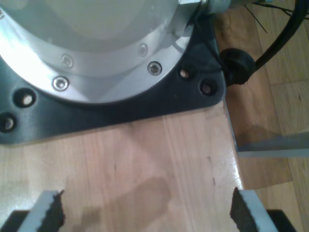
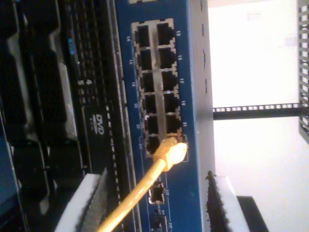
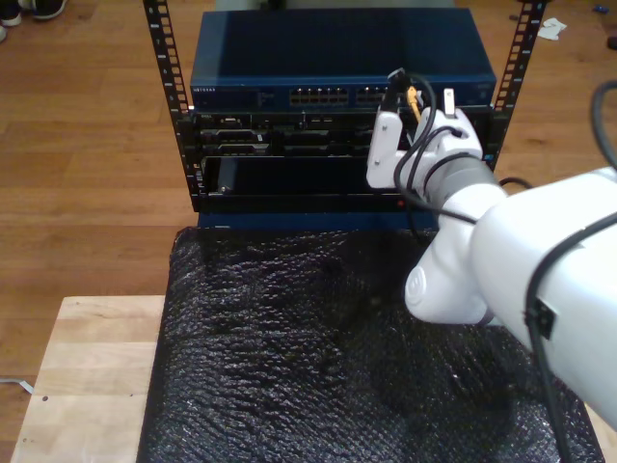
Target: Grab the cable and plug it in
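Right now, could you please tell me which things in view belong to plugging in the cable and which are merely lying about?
Belonging to the job:
- cable, its plug at a port
- blue network switch with its ports
- my second pincer, open, with the cable between its pads

Just lying about:
- black bubble wrap
- wooden table
- arm base
- DVD drive

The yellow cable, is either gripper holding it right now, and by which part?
Neither. The cable runs free between my second gripper's open jaws, plug at the switch; my first gripper is open.
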Robot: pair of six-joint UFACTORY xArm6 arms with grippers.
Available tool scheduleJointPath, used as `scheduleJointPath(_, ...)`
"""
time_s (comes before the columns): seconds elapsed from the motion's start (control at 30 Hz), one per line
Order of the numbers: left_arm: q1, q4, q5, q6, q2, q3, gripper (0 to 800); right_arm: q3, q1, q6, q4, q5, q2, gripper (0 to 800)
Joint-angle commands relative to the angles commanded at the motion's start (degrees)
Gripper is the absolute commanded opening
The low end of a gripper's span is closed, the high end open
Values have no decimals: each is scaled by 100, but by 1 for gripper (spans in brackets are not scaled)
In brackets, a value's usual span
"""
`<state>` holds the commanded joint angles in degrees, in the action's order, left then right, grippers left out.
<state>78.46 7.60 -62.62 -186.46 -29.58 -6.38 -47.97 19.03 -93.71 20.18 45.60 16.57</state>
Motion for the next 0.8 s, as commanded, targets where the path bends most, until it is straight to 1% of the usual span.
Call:
scheduleJointPath(0.17, 0, 0, 0, 0, 0, 0, 800, 158, -88, -18, -70, -607, -466, 590)
scheduleJointPath(0.23, 0, 0, 0, 0, 9, 0, 800, 273, -229, -35, -193, -914, -703, 595)
scheduleJointPath(0.33, 0, 0, 0, 0, 9, 0, 800, 404, -457, -35, -422, -1477, -1020, 634)
scheduleJointPath(0.53, 0, 0, 0, 0, 9, 0, 800, 607, -853, -88, -721, -2356, -1582, 651)
scheduleJointPath(0.63, 0, 0, 0, 0, 9, 0, 800, 695, -1064, -334, -730, -2831, -1837, 655)
scheduleJointPath(0.7, 0, 0, 0, 0, 9, 0, 800, 712, -1222, -571, -721, -3200, -1960, 698)
scheduleJointPath(0.8, 0, 0, 0, 0, 9, 0, 800, 730, -1547, -941, -703, -3815, -2145, 716)
